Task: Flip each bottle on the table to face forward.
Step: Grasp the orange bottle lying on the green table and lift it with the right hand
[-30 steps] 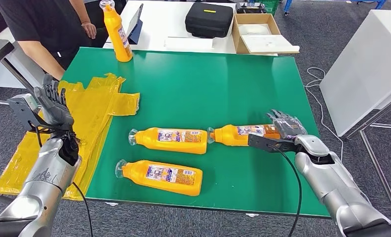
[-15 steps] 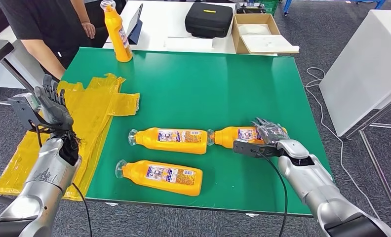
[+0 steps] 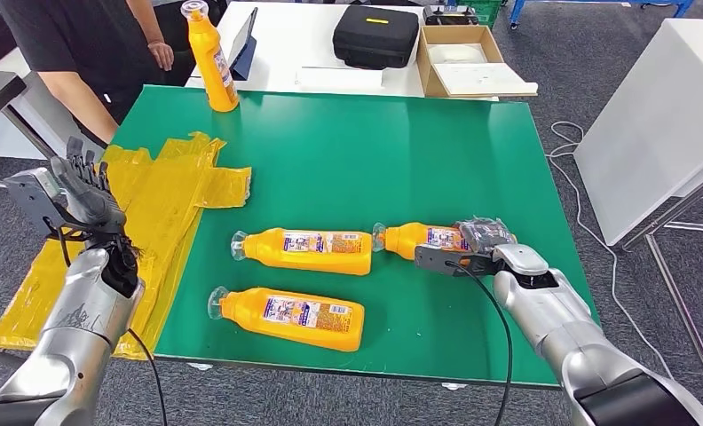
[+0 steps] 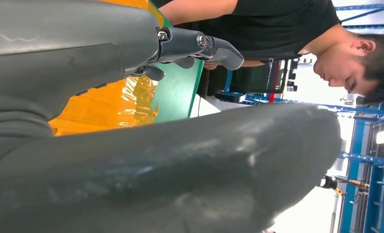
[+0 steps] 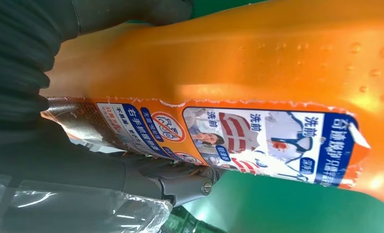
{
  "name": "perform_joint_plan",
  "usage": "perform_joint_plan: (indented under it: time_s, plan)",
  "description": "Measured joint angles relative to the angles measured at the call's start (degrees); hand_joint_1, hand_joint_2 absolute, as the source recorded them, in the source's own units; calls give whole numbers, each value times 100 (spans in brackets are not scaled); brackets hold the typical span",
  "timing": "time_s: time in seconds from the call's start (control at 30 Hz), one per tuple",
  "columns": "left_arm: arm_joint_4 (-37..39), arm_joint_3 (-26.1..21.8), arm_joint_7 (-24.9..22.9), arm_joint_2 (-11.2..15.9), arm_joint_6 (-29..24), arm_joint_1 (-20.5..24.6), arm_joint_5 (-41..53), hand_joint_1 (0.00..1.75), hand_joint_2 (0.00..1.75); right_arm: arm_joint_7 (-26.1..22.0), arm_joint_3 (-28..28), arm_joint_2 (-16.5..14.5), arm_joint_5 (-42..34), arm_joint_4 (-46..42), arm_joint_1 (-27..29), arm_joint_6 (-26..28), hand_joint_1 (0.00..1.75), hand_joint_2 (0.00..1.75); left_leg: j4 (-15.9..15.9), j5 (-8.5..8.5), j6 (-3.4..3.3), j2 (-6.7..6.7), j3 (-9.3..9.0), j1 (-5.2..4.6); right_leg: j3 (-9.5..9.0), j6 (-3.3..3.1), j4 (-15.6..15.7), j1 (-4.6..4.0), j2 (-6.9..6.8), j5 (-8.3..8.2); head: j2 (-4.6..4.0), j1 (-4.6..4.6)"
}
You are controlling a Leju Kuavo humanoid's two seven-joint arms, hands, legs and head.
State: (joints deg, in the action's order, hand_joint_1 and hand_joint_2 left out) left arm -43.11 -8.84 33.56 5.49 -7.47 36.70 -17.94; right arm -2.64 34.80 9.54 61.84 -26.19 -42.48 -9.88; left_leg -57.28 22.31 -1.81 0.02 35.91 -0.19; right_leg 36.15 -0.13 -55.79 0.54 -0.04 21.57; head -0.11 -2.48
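On the green table point(image 3: 401, 151) mid-frame, the right hand point(image 3: 483, 238) grips a lying orange bottle point(image 3: 423, 240) while the left hand point(image 3: 82, 188) hangs spread and empty over yellow plastic point(image 3: 166, 200) at left.

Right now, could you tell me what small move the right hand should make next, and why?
Probably lift the bottle up: the right hand is wrapped around its base, and it lies on its side on the green table.
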Motion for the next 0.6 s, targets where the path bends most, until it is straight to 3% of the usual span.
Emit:
perform_joint_plan:
  time_s: [0.4, 0.5, 0.6]
  plan:
    - [-104, -57, -43, 0, 30, -80, 5, 0, 0, 16, -2, -63, 12, 97, -98, 26, 175, 175, 0, -1, 1, 0, 0, 0, 0, 0, -1, 0, 0, -1, 0, 1]
    - [-104, -58, -136, 5, 180, -104, 26, 0, 0, -122, -36, -15, -13, 57, -188, 86, 175, 175, 0, -5, 0, -1, 3, -1, 1, 2, -2, 1, 0, -3, 0, 0]
    - [-104, -68, -168, 9, 320, -133, 84, 0, 0, -217, -130, 165, -47, -298, -382, -184, 175, 175, -3, -10, -3, -5, 7, -2, 4, 6, -2, 1, -2, -6, 0, -1]
